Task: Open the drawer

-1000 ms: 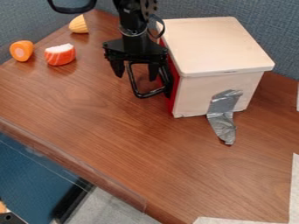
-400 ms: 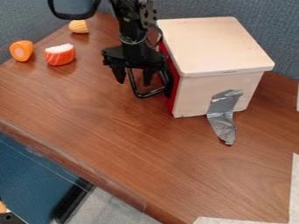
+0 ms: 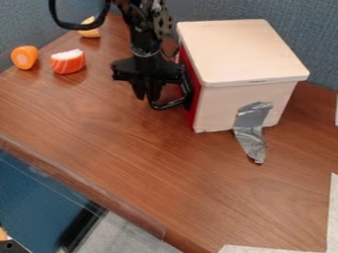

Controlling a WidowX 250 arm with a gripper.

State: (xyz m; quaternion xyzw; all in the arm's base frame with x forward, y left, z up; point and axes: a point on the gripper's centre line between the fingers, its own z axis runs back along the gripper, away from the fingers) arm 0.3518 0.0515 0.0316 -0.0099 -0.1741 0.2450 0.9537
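The claw (image 3: 147, 98), nearly closed and apparently gripping the handle (image 3: 173, 104) by its outer bar, should pull level and squarely so the red-fronted drawer (image 3: 192, 114), in the box's (image 3: 241, 52) left face, doesn't bind.

Black robot gripper (image 3: 147, 98) at upper center, pointing down, its fingers closed on the black handle (image 3: 173, 103) of a red drawer front (image 3: 194, 106). The front is on the left side of a pale wooden box (image 3: 241, 49) (gray tape (image 3: 251, 129) runs down its near side onto the brown table (image 3: 132, 163)). At upper left, three toy foods: orange-and-white (image 3: 68, 63), orange (image 3: 24, 57) and yellow (image 3: 89, 33). Blue-gray partitions (image 3: 310, 29) stand behind.
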